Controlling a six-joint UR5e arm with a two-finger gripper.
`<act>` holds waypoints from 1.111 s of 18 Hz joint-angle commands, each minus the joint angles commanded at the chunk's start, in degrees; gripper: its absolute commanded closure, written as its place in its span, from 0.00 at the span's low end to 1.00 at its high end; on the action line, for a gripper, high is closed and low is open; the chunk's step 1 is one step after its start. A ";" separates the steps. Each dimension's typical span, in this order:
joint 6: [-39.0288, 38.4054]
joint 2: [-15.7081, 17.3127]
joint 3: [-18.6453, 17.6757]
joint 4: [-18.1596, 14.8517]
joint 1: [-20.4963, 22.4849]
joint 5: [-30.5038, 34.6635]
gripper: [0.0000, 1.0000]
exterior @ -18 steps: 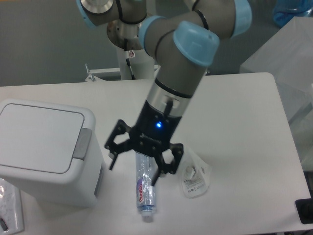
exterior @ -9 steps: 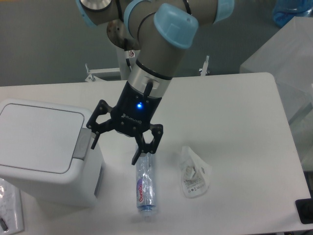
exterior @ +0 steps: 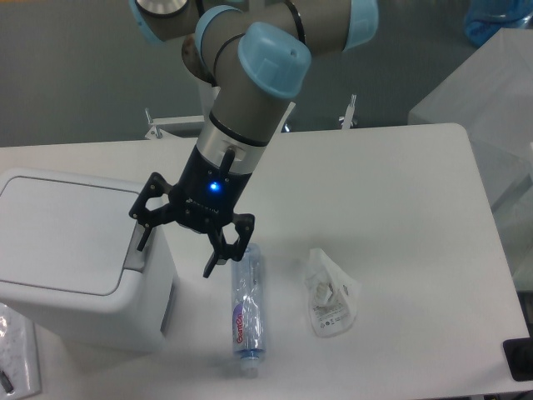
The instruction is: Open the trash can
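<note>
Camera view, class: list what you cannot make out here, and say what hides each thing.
- Trash can: its grey push tab is partly covered by the gripper; contact cannot be told.
- Bottle: label print too small to read.
- Clear plastic packet: contents blurred.
- Bottom-left item: cut off by the frame edge.
- Dark object at bottom right: cut off by the edge.

The clear plastic bottle (exterior: 245, 308) lying on the table carries a label with red lettering, too blurred to read. The crumpled clear plastic packet (exterior: 331, 293) beside it bears a small dark printed patch, also illegible.
</note>
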 joint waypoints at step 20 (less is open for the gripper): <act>0.61 -0.61 5.35 0.35 -0.09 0.70 0.00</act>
